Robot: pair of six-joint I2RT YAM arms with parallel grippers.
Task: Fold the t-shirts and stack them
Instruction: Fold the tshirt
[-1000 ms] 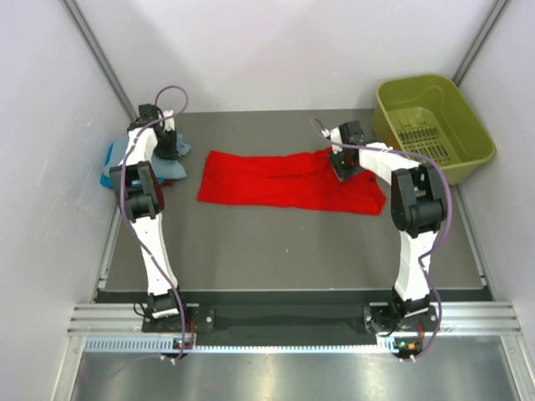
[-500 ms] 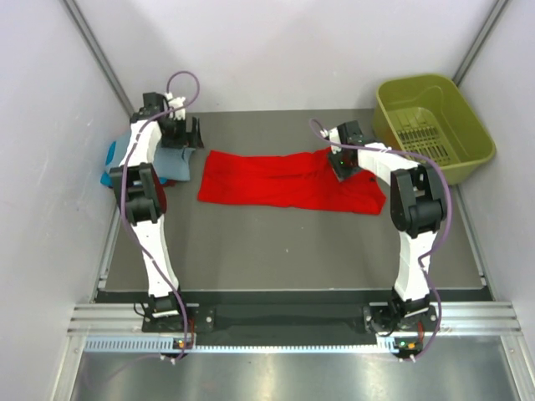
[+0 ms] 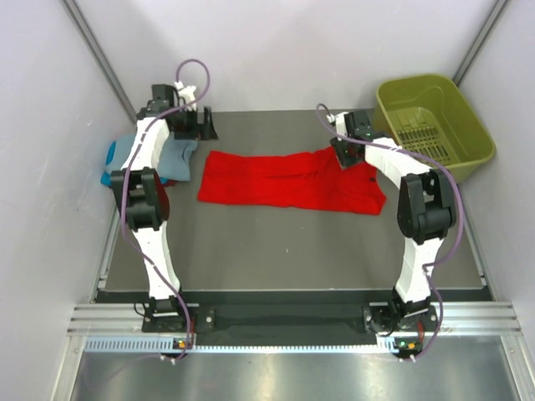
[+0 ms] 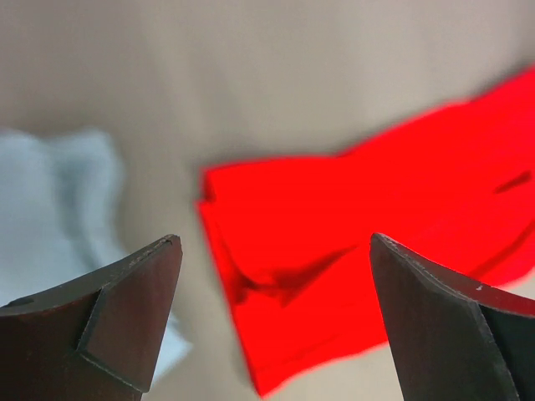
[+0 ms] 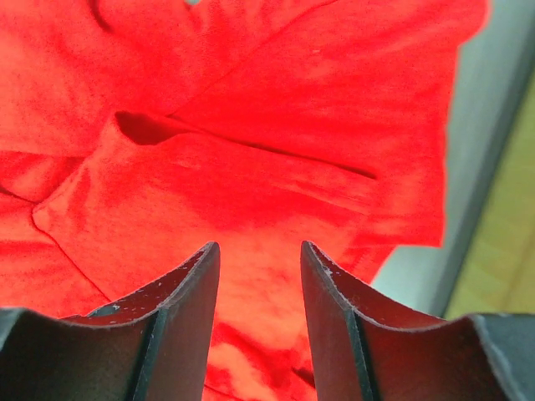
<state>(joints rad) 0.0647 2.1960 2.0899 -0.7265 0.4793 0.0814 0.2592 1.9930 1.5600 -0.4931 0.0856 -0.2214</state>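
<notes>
folding the large plain red cloth t-shirt [image 3: 284,180] looks to be the step in hand. it lies across the middle of the dark grey table [image 3: 276,242] as a long band running left to right, already doubled lengthwise.

the left hand [image 4: 276,242] hangs near the band's left end with its jaws spread wide and nothing in them. just beside that end a folded grey-blue t-shirt [image 3: 171,159] rests on a turquoise blue one [image 3: 110,159] at the table's left edge. the right hand [image 5: 259,251] hovers low over the right end, jaws part open and not clamped on the cloth as far as the wrist view shows.

next, each hand likely needs to drop and pinch its end. one end would then be carried over the other to shorten the band before it goes on the stack. the olive-green plastic basket [image 3: 418,81] sits apart at the far right.
</notes>
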